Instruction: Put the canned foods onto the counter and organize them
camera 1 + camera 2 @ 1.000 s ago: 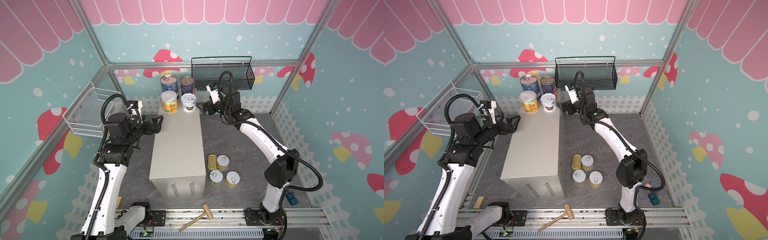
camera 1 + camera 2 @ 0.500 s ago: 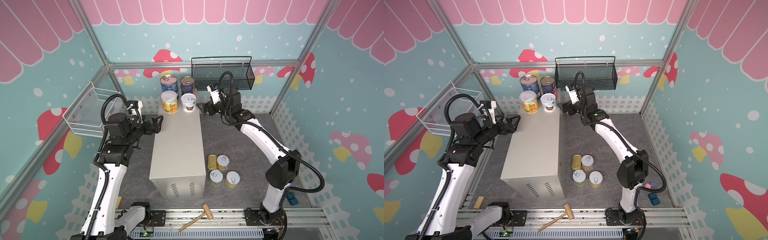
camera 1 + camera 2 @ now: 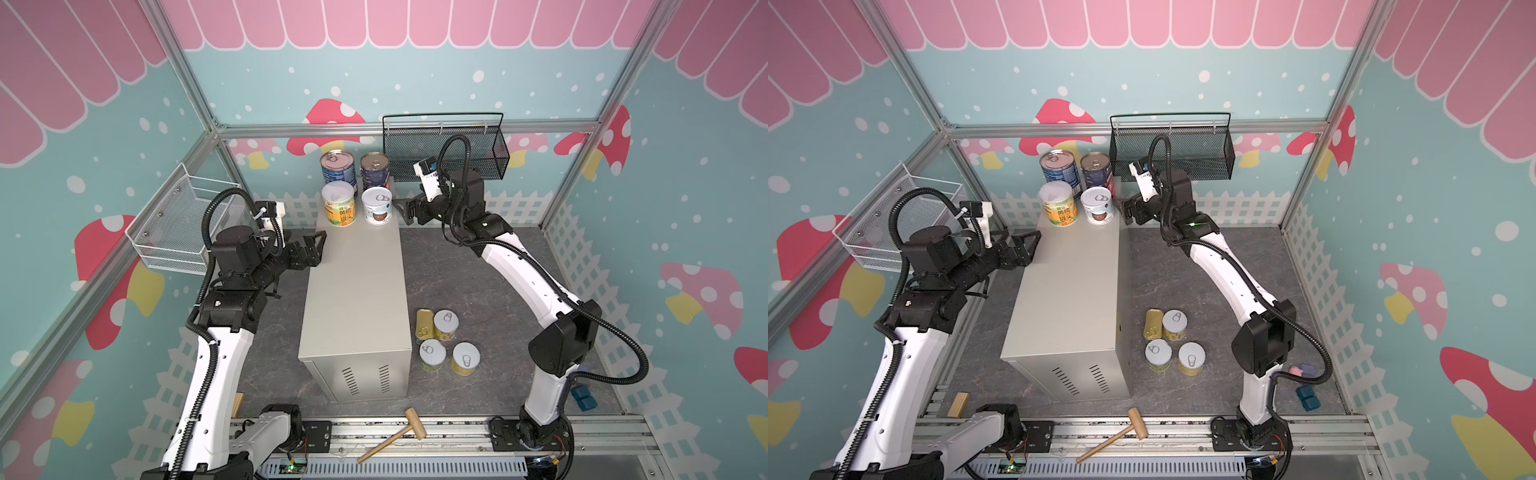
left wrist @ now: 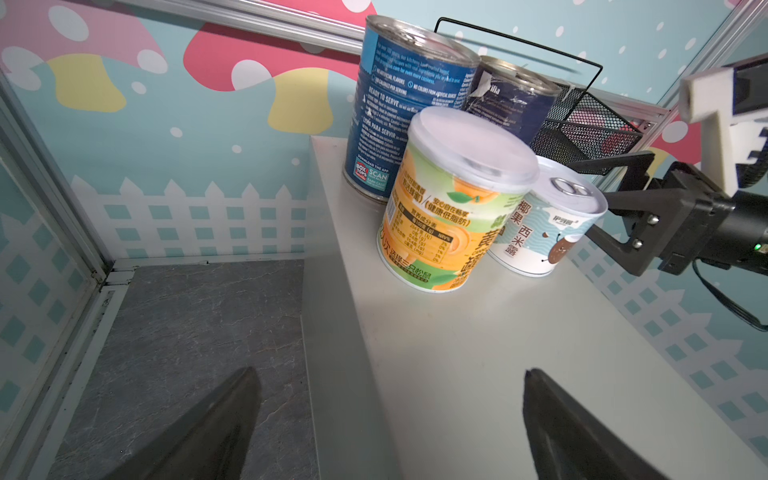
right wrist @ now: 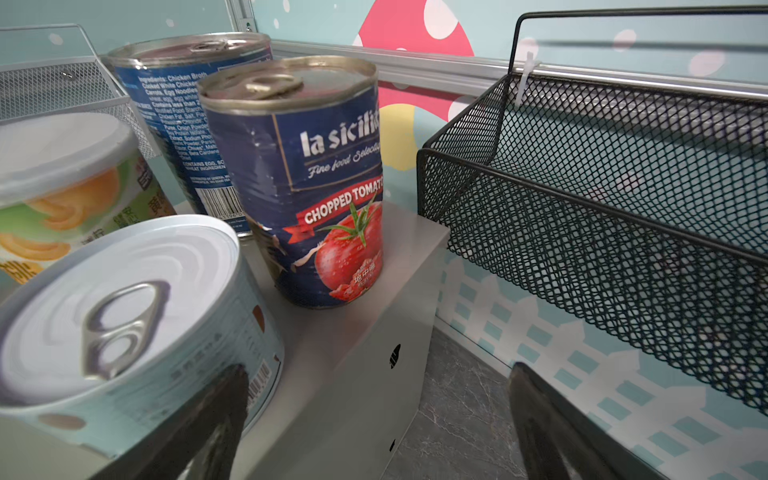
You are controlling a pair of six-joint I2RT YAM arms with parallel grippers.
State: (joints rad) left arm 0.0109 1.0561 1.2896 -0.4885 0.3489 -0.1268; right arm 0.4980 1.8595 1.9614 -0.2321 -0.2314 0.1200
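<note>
Mushroom-papered booth, grey floor [image 3: 440,266]; tall beige-grey metal counter [image 3: 353,291] bears, at its far end, two tall blue-labelled tins [image 3: 337,168], orange-green tin [image 3: 340,208], white pull-tab tin [image 3: 377,208]; judged half done; flat gold tin [image 3: 424,324] and three short yellow tins [image 3: 446,325] lie on floor, shown in top views only; left tool [image 3: 319,250] and right tool [image 3: 401,212] spread, empty; right wrist view alone reads tomato label [image 5: 332,232].

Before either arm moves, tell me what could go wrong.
1. The right tool hangs open close beside the white can near the counter's edge; a sideways swing could topple it or push it into the orange can.
2. The four tins on the floor sit bunched together, so gripping one may nudge its neighbours.
</note>
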